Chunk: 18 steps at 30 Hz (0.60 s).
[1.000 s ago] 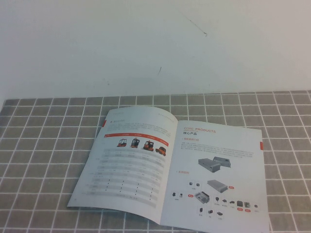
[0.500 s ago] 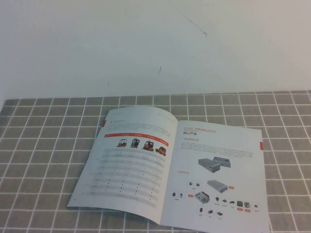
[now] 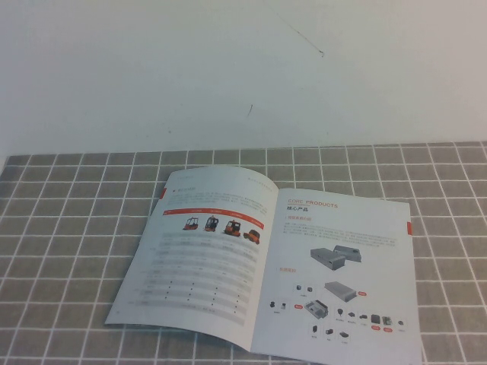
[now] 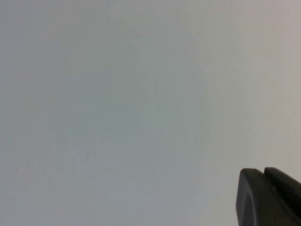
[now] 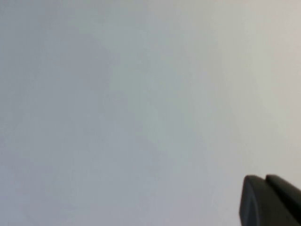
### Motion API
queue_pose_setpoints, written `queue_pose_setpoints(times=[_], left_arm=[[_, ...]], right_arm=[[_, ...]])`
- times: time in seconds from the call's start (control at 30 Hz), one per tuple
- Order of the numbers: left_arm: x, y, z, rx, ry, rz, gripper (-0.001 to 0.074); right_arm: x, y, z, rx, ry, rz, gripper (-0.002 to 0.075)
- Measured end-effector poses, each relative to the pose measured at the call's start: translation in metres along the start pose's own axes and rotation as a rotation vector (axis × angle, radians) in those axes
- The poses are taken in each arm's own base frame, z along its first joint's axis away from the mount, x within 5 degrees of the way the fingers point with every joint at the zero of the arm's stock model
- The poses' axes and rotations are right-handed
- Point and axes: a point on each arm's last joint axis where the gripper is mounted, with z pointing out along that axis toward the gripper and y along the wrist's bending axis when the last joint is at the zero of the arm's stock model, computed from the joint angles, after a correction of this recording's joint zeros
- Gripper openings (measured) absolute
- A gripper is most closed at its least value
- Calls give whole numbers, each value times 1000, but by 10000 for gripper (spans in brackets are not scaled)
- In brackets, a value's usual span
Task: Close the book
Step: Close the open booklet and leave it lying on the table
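Book (image 3: 266,266) lies wide open on the checked tabletop (image 3: 61,228), its left page (image 3: 202,251) arching a little near the spine. Neither arm is over it. Left gripper (image 4: 268,197) and right gripper (image 5: 268,200) each show only a dark edge against blank wall, well apart from the book; jaws open or closed, I can't tell. Best play, I'd judge: slip under that raised page's outer edge and sweep it across the spine.

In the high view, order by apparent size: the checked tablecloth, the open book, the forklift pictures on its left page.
1. checked tablecloth
2. open book
3. forklift pictures
Only wrist views show the left claw and right claw, before blank white.
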Motion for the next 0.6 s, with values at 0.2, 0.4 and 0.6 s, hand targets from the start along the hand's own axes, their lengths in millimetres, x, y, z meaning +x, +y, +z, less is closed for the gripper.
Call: queue_pose_setpoints(times=[0.2, 0.4, 0.6], left_arm=[[-30, -4, 13, -10, 262, -51, -4], [-6, -5, 36, -49, 627, -158, -4], [30, -6, 67, -90, 971, -214, -4]], right_arm=[[-31, 4, 13, -57, 299, 1, -2], [-38, 7, 40, -91, 595, -1, -2], [-10, 13, 66, -152, 1049, 11, -2]])
